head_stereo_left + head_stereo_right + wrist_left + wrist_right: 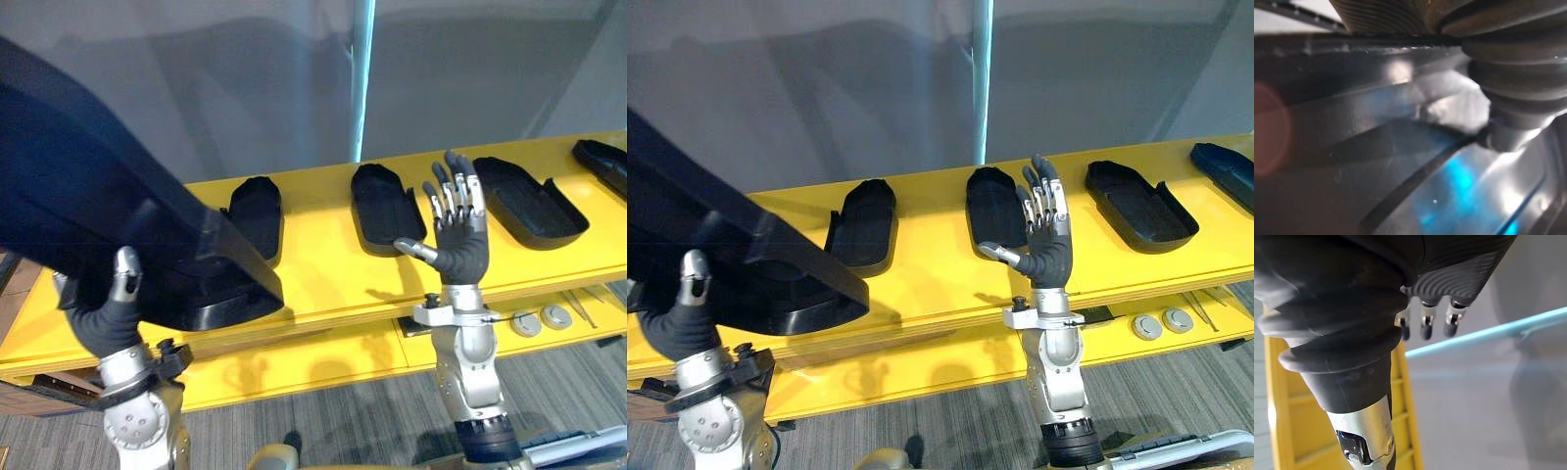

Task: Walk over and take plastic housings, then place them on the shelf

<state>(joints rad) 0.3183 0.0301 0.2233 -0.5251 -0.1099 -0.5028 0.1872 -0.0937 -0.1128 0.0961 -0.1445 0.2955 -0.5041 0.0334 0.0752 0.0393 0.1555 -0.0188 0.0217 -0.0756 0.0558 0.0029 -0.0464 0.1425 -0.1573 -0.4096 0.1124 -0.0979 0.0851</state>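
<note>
The shelf's (323,269) top board runs across from left to right, with a wall (245,78) behind it and an upright strip (363,78) on that wall behind the board's middle. Four plastic housings lie apart in a row on the board: the left housing (257,211), the middle housing (385,206), the right housing (529,201) and the end housing (602,162) at the far right edge. The held housing (98,196) slants over the board's left end, its lower end in front of the left housing, with the left hand (103,318) beneath its near edge, thumb on it. The right hand (460,250) stands upright before the board, between the middle and right housings, fingers straight. Two discs (541,319) lie side by side on the lower board (294,372), below the right housing.
</note>
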